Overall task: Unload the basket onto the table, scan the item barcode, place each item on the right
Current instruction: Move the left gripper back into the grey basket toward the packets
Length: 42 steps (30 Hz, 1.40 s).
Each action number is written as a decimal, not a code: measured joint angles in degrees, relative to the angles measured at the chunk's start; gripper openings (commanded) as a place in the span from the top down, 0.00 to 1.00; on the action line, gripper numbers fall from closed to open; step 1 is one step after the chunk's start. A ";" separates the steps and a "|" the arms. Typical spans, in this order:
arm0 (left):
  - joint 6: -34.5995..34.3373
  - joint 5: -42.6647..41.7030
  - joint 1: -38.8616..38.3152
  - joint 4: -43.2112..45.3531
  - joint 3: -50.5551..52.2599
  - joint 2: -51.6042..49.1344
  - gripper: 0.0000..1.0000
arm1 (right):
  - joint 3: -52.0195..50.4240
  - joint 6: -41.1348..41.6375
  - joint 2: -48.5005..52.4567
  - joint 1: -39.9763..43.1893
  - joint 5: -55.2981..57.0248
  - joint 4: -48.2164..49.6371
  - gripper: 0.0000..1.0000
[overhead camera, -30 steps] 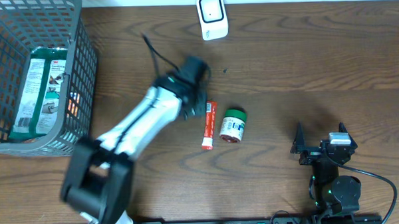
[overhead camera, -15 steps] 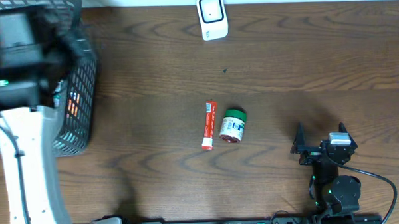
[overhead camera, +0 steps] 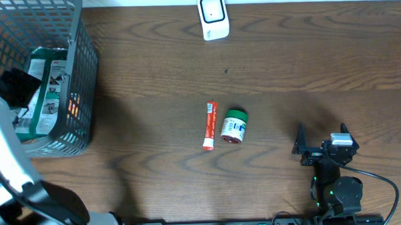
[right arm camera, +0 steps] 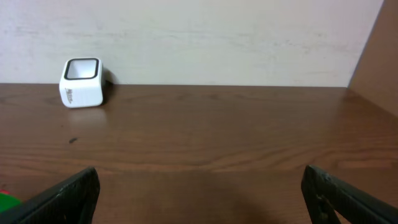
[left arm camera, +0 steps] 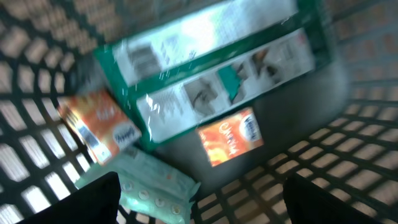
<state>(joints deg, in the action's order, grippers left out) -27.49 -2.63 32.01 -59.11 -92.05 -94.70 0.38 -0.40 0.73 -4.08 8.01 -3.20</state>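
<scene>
Left hand (left arm camera: 200, 190) spread wide and empty over the basket (overhead camera: 84, 70); right hand (overhead camera: 320, 140) equally wide open, holding nothing.

Directly under the left hand, inside the grey mesh basket, lie a large green-and-white packet (left arm camera: 217, 68), an orange sachet (left arm camera: 230, 135), an orange box (left arm camera: 93, 127) and a pale green soft pack (left arm camera: 155, 190), the soft pack close to one finger (left arm camera: 102, 202); nothing sits between the fingers. Well off to that hand's right, between the two hands, a red tube (overhead camera: 209, 125) and a green-lidded jar (overhead camera: 234, 127) lie just beside each other on the counter (overhead camera: 319, 68). Far ahead of the right hand and to its left, the white scanner (overhead camera: 212, 17) stands at the counter's far edge.
</scene>
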 measured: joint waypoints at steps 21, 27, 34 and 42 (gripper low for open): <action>-36.63 3.58 -2.01 -11.80 1.86 -7.56 0.10 | 0.00 0.00 0.00 0.00 0.00 0.00 0.01; -40.65 5.86 -4.87 -11.76 3.21 -7.56 0.09 | 0.00 -0.02 0.00 0.00 0.00 0.00 0.01; -42.18 8.83 -6.38 -11.06 3.43 -7.56 0.09 | 0.00 -0.02 0.00 0.00 0.00 0.00 0.01; -43.23 9.79 -6.43 -7.15 6.64 -7.56 0.09 | 0.00 -0.02 0.00 0.00 0.00 0.00 0.01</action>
<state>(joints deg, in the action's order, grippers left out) -70.72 7.16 25.58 -66.26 -85.41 -102.26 0.38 -0.43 0.73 -4.08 8.01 -3.20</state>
